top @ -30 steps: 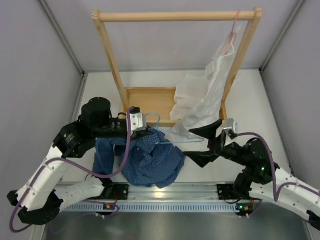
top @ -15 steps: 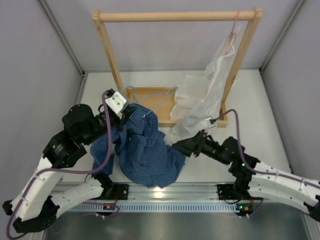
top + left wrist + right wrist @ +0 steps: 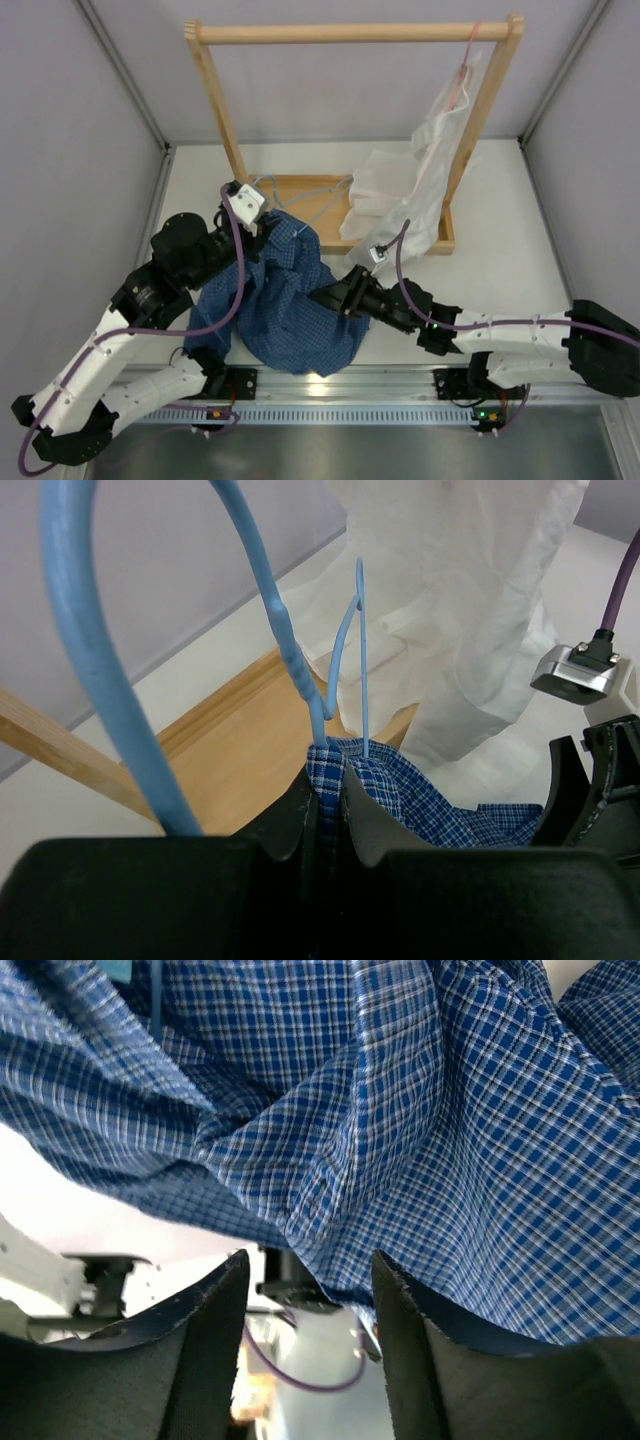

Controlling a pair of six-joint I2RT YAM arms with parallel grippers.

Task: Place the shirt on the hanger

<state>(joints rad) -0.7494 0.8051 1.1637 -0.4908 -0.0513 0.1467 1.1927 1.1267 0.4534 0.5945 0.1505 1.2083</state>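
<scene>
The dark blue checked shirt [image 3: 290,300] hangs in a bunch from my left gripper [image 3: 258,216], its lower part resting on the table. In the left wrist view the left gripper [image 3: 328,780] is shut on a fold of the shirt [image 3: 420,800] at the neck of the light blue hanger [image 3: 290,660]. The hanger's hook curves up on the left, and its wires rise out of the cloth. My right gripper [image 3: 325,298] is at the shirt's lower right side. In the right wrist view it [image 3: 309,1260] is open under the shirt [image 3: 400,1110], and a fold of cloth dips between its fingertips.
A wooden rack [image 3: 355,32] stands at the back on a shallow wooden tray [image 3: 285,195]. A white shirt [image 3: 410,190] hangs at the rack's right end from a pink hanger [image 3: 465,60]. Grey walls close in both sides.
The left gripper has moved the shirt and hanger back toward the rack. The right arm has stretched left to the shirt's lower edge, and its jaws have narrowed.
</scene>
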